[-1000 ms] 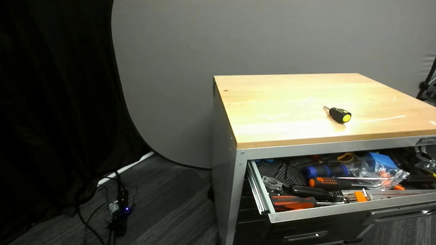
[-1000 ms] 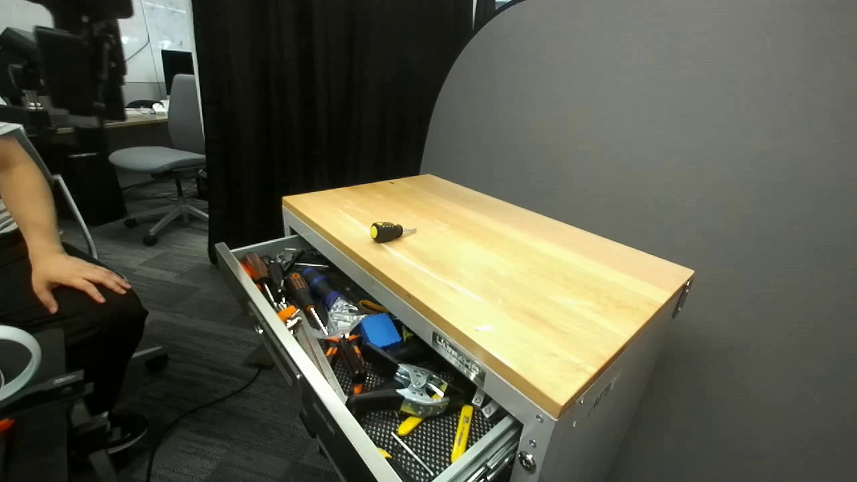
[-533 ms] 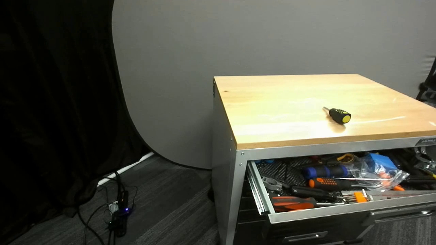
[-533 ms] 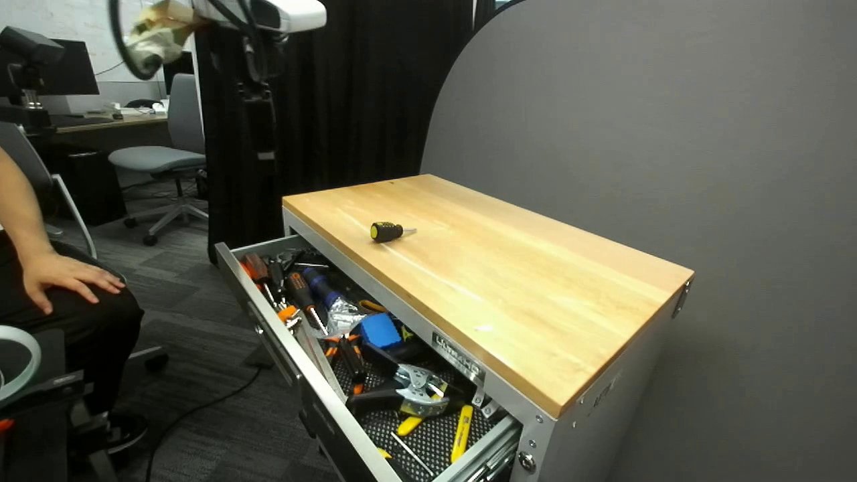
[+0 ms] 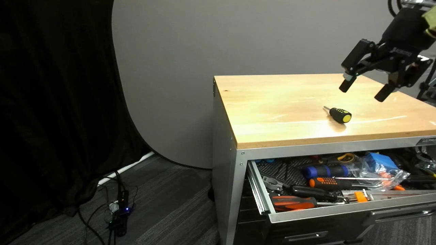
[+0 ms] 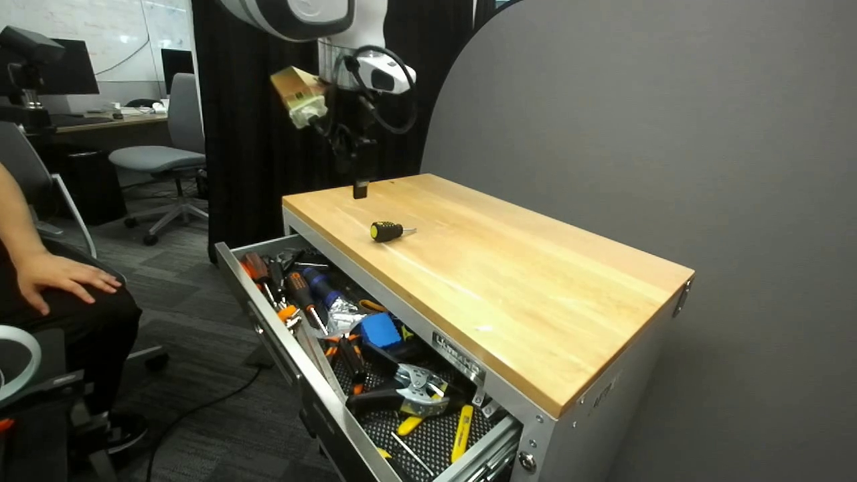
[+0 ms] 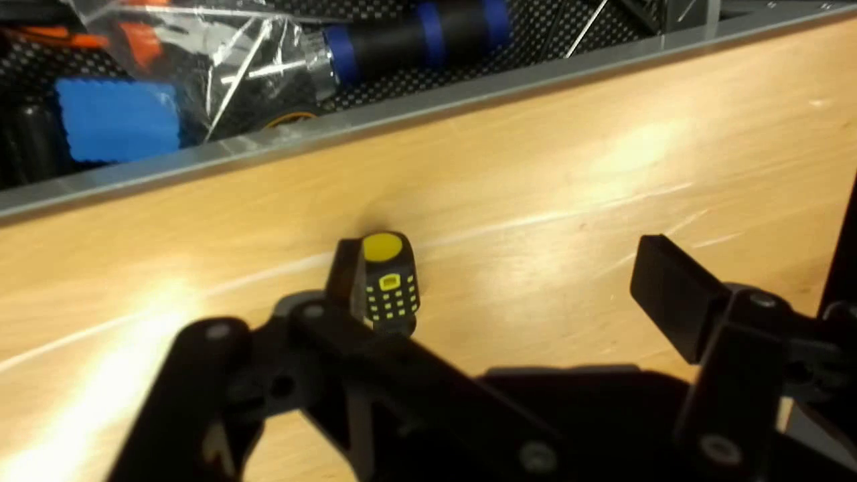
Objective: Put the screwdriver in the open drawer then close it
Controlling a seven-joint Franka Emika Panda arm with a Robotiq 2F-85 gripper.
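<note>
we are judging the first step, the reach for the stubby screwdriver (image 5: 340, 115), to be in hand. the screwdriver is lying on its side on the wooden top (image 6: 509, 288), its yellow butt end facing the open drawer (image 5: 323, 211) and its shank pointing away. we are hovering above with the gripper (image 5: 363, 92), its two fingers (image 7: 676, 294) standing wide apart and pinching nothing. in the wrist view one finger is hiding an edge of the grip, so we are likely needing a sideways shift toward that finger, then a descent and a squeeze across the grip. placing it and pushing the drawer home are both remaining to be done.

counting, we are finding one screwdriver on the top, one open drawer and one gripper. inside the drawer we are making out one blue-and-black cylindrical tool (image 5: 325, 171), one blue block (image 6: 379, 330), one orange-and-black tool handle (image 5: 328, 183), one red-and-black screwdriver (image 5: 293, 203), one clear plastic bag (image 5: 398, 177) and one metal spring clamp (image 6: 420, 389). other tools are overlapping, so we are leaving them uncounted. one seated person (image 6: 100, 335) is showing in an exterior view.
</note>
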